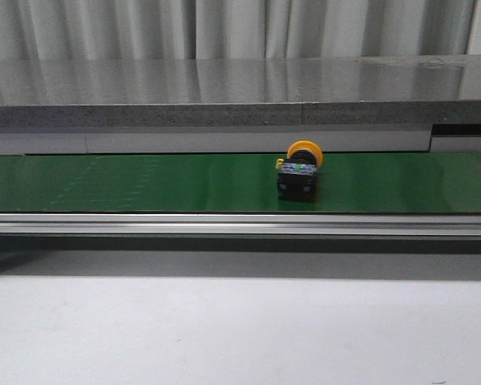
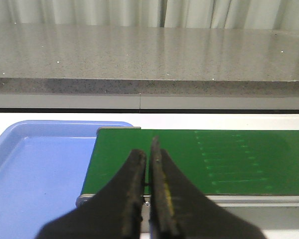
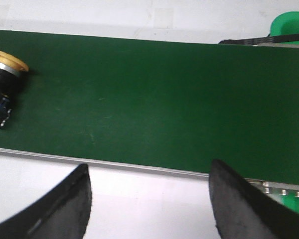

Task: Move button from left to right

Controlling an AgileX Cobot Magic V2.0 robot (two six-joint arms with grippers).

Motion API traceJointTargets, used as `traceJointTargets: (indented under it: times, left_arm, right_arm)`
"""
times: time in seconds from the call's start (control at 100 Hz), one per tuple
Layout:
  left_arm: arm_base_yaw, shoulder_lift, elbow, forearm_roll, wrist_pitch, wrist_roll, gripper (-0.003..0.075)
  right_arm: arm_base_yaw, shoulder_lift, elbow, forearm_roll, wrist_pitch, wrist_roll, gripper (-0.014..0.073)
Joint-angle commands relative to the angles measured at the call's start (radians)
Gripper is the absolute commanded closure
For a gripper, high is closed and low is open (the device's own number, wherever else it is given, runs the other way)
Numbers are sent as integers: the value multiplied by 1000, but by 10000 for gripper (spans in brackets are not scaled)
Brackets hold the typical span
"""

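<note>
The button (image 1: 300,170) lies on its side on the green conveyor belt (image 1: 144,183), right of the belt's middle, its yellow-orange head toward the back and its black body toward the front. In the right wrist view the button (image 3: 3,79) is at the belt's far edge of the picture, well away from my right gripper (image 3: 149,172), which is open, empty and over the white table beside the belt. My left gripper (image 2: 148,152) is shut and empty above the belt's left end. Neither gripper shows in the front view.
A blue tray (image 2: 35,164) sits beside the belt's left end. A green bin (image 3: 289,22) stands past the belt's right end. A metal rail (image 1: 240,224) runs along the belt's front. A grey stone counter (image 1: 224,88) is behind the belt.
</note>
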Motion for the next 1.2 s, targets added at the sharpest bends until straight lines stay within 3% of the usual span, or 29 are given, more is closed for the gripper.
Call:
traceJointTargets:
  times: [0.0, 0.48, 0.68, 1.19]
  left_arm:
    - [-10, 8, -28, -14, -80, -1, 715]
    - [-10, 8, -28, -14, -80, -1, 715]
    - [-10, 8, -28, -14, -80, -1, 715]
    - [-10, 8, -28, -14, -78, -1, 715]
  right_arm:
    - [3, 22, -46, 53, -62, -5, 118]
    - [160, 321, -233, 106, -104, -5, 113]
    - [193, 425, -299, 106, -109, -5, 49]
    - [235, 536, -315, 106, -123, -5, 43]
